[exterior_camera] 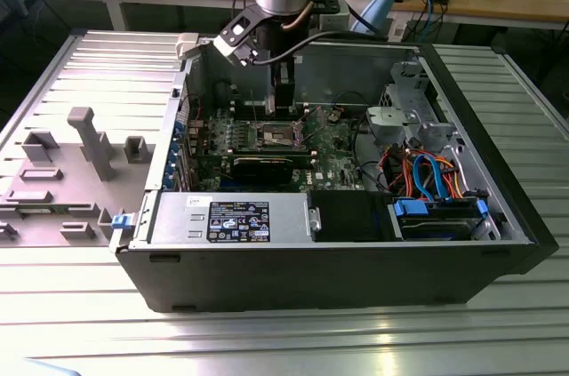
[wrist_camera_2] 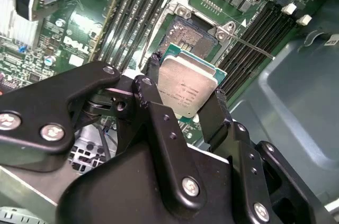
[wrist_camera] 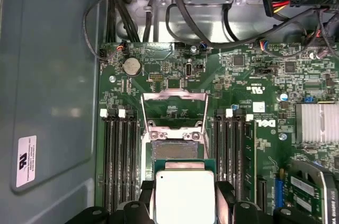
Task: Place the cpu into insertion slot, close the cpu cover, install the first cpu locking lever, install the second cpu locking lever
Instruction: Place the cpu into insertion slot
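Observation:
My gripper (wrist_camera_2: pixel 186 92) is shut on the cpu (wrist_camera_2: pixel 186 87), a flat square chip with a dull silver top, one black finger (wrist_camera_2: pixel 150 73) on each of two opposite edges. In the first wrist view the cpu (wrist_camera: pixel 184 193) hangs just above and slightly short of the insertion slot (wrist_camera: pixel 174 149), whose dark square floor is bare. The cpu cover (wrist_camera: pixel 174 95) stands swung open on the slot's far side. A thin locking lever (wrist_camera_2: pixel 255 48) sticks out beside the insertion slot (wrist_camera_2: pixel 192 29). In the exterior view the gripper (exterior_camera: pixel 283 102) reaches down inside the computer case over the green motherboard (exterior_camera: pixel 331 147).
Long black memory slots (wrist_camera: pixel 119 155) flank the socket on both sides. A black graphics card (exterior_camera: pixel 267 165) lies nearby. Bundled cables (wrist_camera: pixel 175 17) run along the board's edge. The case walls (exterior_camera: pixel 356 69), a power supply (exterior_camera: pixel 236 219) and a drive bay (exterior_camera: pixel 440 216) hem in the board.

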### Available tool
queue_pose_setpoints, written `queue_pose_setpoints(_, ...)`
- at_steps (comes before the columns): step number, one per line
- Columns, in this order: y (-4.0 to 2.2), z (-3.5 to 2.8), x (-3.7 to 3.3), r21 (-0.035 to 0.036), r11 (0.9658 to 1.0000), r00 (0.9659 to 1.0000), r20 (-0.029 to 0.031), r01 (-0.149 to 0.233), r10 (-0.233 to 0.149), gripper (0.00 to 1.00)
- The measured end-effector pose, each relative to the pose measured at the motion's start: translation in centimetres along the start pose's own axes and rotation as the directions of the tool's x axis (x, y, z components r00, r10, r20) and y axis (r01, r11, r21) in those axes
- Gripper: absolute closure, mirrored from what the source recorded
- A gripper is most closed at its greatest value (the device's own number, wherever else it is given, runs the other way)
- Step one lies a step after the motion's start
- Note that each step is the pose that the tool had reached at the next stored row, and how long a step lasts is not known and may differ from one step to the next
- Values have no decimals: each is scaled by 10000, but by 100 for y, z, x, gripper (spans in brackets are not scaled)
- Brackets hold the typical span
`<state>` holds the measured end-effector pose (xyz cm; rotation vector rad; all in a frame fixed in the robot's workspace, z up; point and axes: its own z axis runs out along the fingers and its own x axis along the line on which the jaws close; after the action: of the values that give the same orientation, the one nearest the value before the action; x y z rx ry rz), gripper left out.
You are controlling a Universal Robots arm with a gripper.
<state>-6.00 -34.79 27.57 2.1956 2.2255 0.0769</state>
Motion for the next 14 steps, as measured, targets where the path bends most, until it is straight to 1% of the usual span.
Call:
queue_pose_setpoints(2, 1, 34, 13, 0, 10000, 10000, 0, -10, 10, 46)
queue_pose_setpoints(7, -3, 119, 13, 0, 10000, 10000, 1, -23, 23, 46)
queue_pose_setpoints(9, -4, 137, 12, 0, 10000, 10000, 1, -24, 24, 46)
queue_pose_setpoints(14, -5, 149, 12, -1, 10000, 10000, 1, -24, 24, 46)
